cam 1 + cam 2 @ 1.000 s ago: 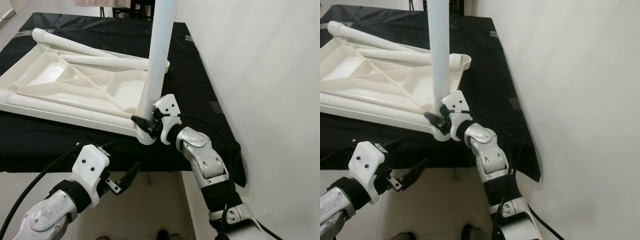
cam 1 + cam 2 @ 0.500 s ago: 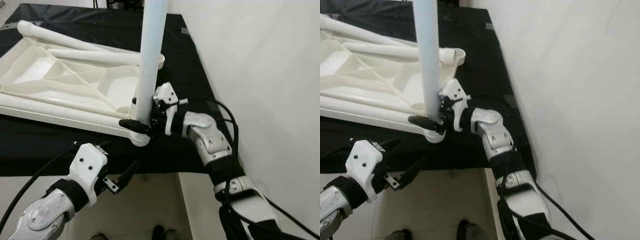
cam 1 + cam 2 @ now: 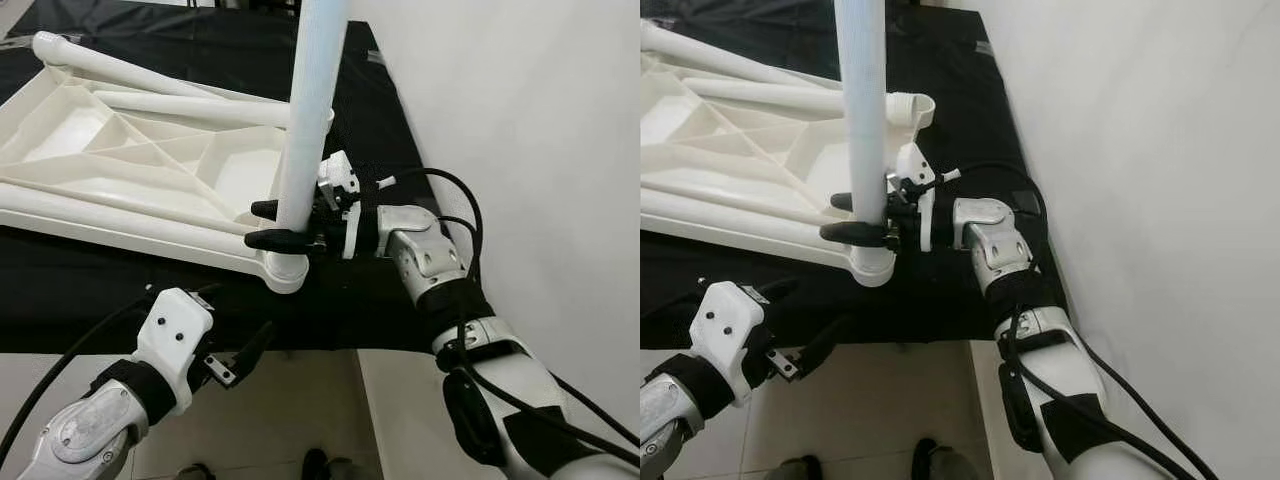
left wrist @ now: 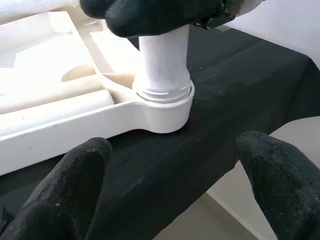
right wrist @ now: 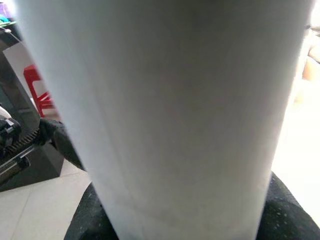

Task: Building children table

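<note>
the right gripper (image 3: 272,224) holds the white table leg (image 3: 312,110) low down. the leg stands up in the corner hole of the upside-down table top (image 3: 120,170) on the black cloth (image 3: 380,150). the left gripper (image 3: 245,355) hangs wide apart below the edge.

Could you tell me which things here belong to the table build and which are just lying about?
Job:
- upright leg, in the corner socket
- right gripper, clamped on the leg
- upturned tabletop
- three loose legs

Lying about:
- black cloth
- left gripper, open, idle
</note>
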Available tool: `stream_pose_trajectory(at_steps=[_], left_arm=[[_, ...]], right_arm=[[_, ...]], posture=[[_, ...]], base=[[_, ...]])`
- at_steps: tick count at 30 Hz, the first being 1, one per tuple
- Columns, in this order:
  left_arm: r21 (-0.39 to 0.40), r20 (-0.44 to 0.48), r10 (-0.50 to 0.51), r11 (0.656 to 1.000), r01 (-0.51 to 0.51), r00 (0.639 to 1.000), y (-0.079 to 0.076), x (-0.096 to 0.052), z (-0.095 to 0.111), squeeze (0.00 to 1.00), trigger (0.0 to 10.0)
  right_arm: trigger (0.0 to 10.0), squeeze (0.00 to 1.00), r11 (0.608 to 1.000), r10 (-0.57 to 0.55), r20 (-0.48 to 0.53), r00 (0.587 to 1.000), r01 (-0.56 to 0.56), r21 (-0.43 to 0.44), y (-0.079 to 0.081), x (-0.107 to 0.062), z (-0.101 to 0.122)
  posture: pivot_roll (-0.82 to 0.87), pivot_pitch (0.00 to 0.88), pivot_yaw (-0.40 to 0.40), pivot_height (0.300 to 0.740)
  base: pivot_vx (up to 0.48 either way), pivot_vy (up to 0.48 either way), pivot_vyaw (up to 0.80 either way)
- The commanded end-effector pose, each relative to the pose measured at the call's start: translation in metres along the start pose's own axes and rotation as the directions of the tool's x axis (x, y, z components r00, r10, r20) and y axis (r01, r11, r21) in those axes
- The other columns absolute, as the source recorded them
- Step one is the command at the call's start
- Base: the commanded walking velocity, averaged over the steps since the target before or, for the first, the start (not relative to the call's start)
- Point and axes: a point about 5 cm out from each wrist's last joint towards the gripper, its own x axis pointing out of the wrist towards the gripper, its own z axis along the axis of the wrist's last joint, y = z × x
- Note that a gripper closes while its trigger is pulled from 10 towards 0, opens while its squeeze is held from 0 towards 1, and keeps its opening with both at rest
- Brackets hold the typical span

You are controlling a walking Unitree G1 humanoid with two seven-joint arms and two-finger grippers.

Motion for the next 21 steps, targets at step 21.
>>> stream_pose_trajectory(at_steps=[21], left_arm=[[-0.019, 0.008, -0.039, 0.999, 0.039, 0.999, -0.004, 0.002, 0.003, 0.0, 10.0]], right_arm=[[0.0, 0.0, 0.659, -0.716, -0.263, 0.646, 0.75, 0.047, 0.039, -0.013, -0.072]], posture=[[0.13, 0.255, -0.15, 0.74]], base=[[0.0, 0.0, 0.0]])
